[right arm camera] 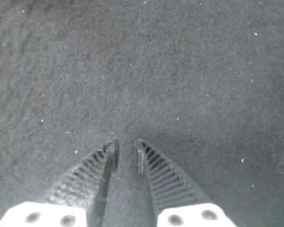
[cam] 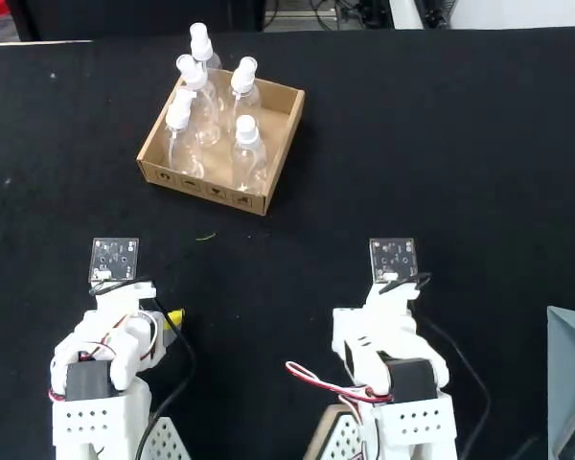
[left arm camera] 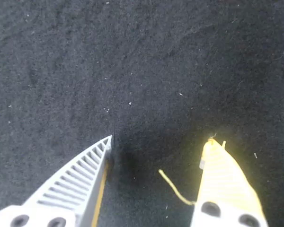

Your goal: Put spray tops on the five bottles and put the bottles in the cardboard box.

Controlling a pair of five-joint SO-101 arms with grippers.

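Observation:
The cardboard box (cam: 280,103) stands at the back of the black cloth, left of centre. Several clear bottles (cam: 248,153) stand upright inside it, each with a white spray top (cam: 243,73). Both arms are folded back at the near edge, far from the box. My left gripper (left arm camera: 160,140) hangs just over bare cloth, open, with nothing between its grey finger (left arm camera: 80,182) and its yellow finger (left arm camera: 225,177). My right gripper (right arm camera: 127,142) is also low over bare cloth, its fingers nearly together and holding nothing. The left arm (cam: 110,331) and the right arm (cam: 388,335) sit side by side.
A grey object (cam: 570,383) stands at the near right edge. A tiny green scrap (cam: 204,236) lies on the cloth in front of the box. The black cloth (cam: 441,163) runs wide between the arms and the box.

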